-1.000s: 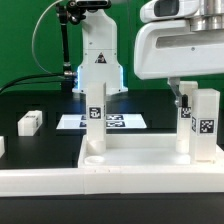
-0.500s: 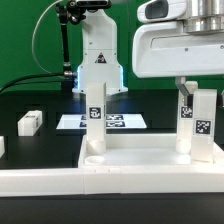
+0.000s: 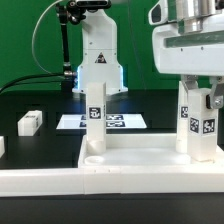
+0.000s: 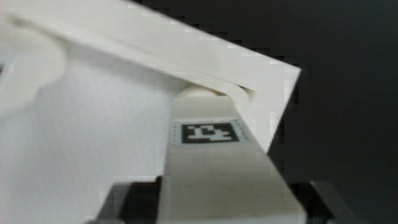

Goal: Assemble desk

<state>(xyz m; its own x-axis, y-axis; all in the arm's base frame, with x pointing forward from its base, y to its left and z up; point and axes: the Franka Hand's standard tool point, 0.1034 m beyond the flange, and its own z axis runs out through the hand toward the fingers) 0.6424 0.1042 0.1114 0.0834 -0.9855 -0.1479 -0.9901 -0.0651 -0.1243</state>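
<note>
Loose leg (image 3: 30, 122): lies apart from panel (image 3: 130, 165), 9 o'clock in ext. view.
Upright leg (image 3: 94, 120): stands at panel's 11 o'clock corner.
Marker board (image 3: 118, 122): flat, 12 o'clock, behind panel.
Claw (image 3: 196, 100): clamped on right leg (image 3: 205, 130) (upright, panel's 4 o'clock corner).

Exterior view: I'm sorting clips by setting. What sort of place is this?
Probably a robotics lab bench, not a home: a robot arm stands on a black table before a green backdrop, with a marker board of printed tags lying flat on it.
</note>
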